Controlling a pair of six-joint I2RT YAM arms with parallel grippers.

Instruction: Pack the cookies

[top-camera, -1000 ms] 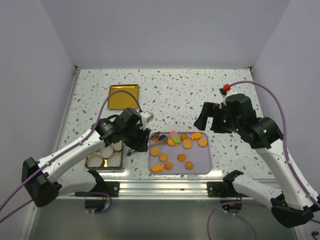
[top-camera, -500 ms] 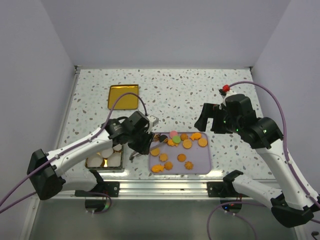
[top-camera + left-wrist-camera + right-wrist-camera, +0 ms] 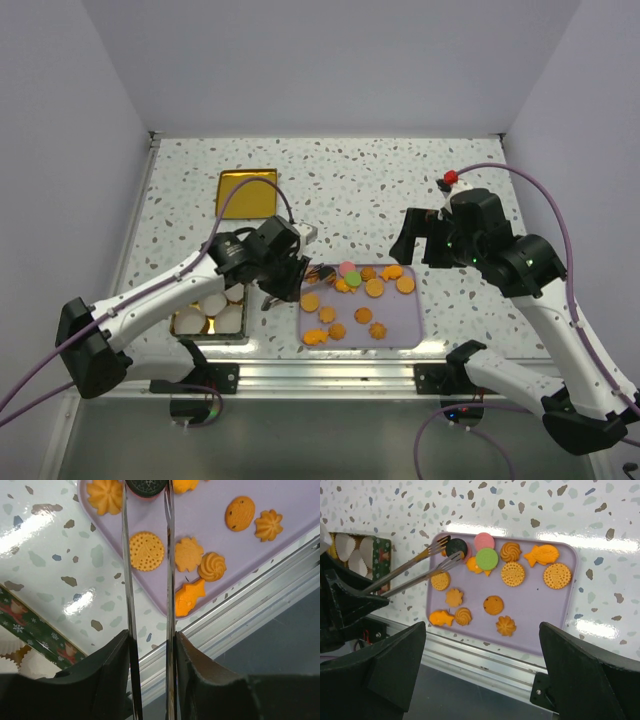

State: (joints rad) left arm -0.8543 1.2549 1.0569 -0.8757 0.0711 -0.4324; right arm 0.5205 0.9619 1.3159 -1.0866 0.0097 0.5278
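**Steel tongs straddle the dark brown cookie at the tray's far left corner**

Nearest me, an aluminium rail [image 3: 330, 372] runs along the table's [image 3: 400, 170] front edge. Just beyond it on the left sits a green holiday-print tin [image 3: 35, 625] with white pleated paper cups [image 3: 222, 316] inside. To its right lies the lavender tray [image 3: 400, 335].

All the cookies [image 3: 512, 573] I can see lie on that tray. They are mostly orange rounds, swirls, flowers and fish shapes, with a green round [image 3: 487, 558] and a pink round [image 3: 484, 541] towards the far edge.

My left claw [image 3: 150, 645] hangs over the gap between tin and tray, its fingers [image 3: 112, 672] pinching a pair of metal tongs [image 3: 127, 580]. The two blades reach out across the tray's left side. The dark brown cookie [image 3: 455, 546] lies flat between their forked tips, at the tray's far left corner beside the pink round. One tip is on each side of it. I cannot tell whether they press on it or only flank it.

My right claw [image 3: 420, 235] hovers above the table beyond the tray's right end, spread wide with nothing between its fingers [image 3: 390, 670].

Farthest out, on the left of the table, lies a gold lid [image 3: 247, 193].
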